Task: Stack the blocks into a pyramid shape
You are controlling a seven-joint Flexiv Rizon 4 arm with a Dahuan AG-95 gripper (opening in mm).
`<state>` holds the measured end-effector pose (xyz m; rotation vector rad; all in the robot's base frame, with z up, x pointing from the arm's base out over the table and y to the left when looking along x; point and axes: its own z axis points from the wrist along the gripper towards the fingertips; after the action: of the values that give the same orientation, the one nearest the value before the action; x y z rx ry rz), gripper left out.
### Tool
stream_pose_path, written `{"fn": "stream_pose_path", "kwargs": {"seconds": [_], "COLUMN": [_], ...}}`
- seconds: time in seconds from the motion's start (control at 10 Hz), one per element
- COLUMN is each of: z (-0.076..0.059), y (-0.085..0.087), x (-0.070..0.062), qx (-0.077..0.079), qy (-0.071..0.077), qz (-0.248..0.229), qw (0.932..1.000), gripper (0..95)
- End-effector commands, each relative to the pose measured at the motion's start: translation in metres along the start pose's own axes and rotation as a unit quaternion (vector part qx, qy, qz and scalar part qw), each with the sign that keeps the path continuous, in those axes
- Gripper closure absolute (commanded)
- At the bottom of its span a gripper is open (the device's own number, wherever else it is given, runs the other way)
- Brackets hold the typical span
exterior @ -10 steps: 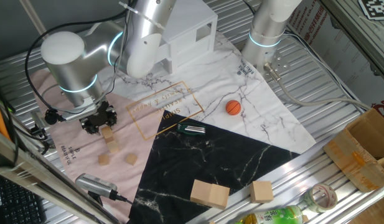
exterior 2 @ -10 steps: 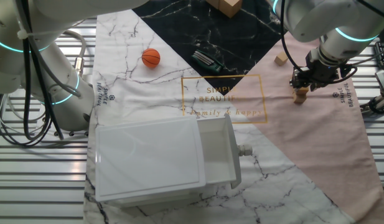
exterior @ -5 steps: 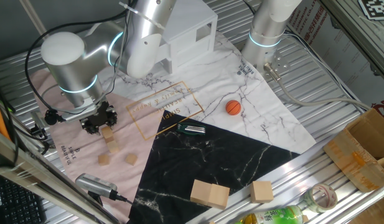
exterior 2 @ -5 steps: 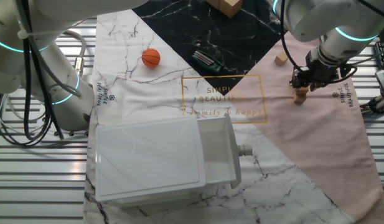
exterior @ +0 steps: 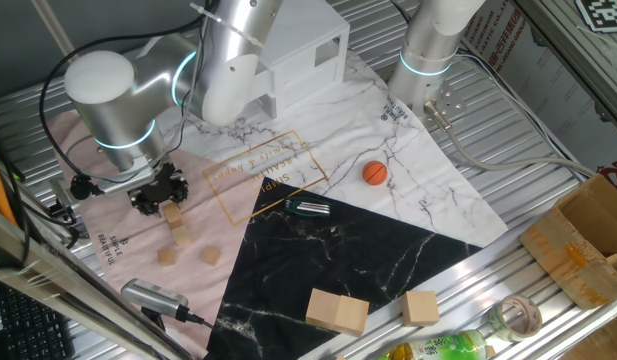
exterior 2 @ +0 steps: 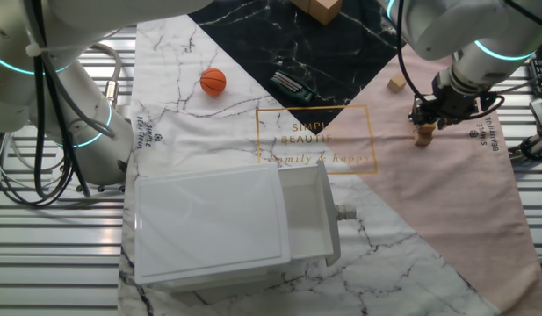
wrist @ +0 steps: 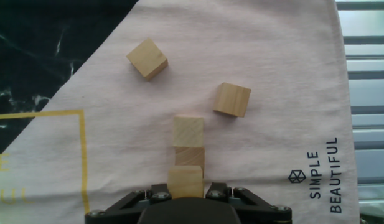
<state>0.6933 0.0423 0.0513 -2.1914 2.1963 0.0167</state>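
Observation:
In the hand view my gripper [wrist: 185,188] sits at the bottom edge with a small tan cube [wrist: 185,180] between its jaws, the jaws close against the cube's sides. Two more cubes [wrist: 188,131] [wrist: 190,155] lie in a row below it on the pink cloth. Two loose cubes lie farther off, one [wrist: 232,99] to the right and one [wrist: 147,58] to the left. In one fixed view the gripper [exterior: 160,195] is low over the cloth with the cube [exterior: 173,213] under it. In the other fixed view the gripper [exterior 2: 426,119] is above the cube [exterior 2: 423,134]. A sixth cube is not visible.
An orange ball [exterior: 375,173] and a dark tool [exterior: 308,208] lie mid-table. Three large pale blocks [exterior: 337,311] [exterior: 421,307] sit at the front edge. A white drawer box [exterior 2: 227,224] stands open. A second arm's base [exterior: 428,50] is at the back.

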Motion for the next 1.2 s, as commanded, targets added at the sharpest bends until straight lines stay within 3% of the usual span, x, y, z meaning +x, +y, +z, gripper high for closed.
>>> {"fn": "stream_pose_path", "kwargs": {"seconds": [0.1, 0.2, 0.9, 1.2], "z": [-0.001, -0.003, -0.017, -0.032], "y": [0.0, 0.0, 0.003, -0.005], "x": [0.0, -0.001, -0.005, -0.027], "qx": [-0.003, -0.004, -0.011, -0.022], "qy": [0.001, 0.003, 0.006, 0.007], "qz": [0.001, 0.002, 0.015, 0.046], "qw": [1.0, 1.0, 0.9998, 0.9987], "gripper": [57.0, 38.0, 38.0, 38.0]}}
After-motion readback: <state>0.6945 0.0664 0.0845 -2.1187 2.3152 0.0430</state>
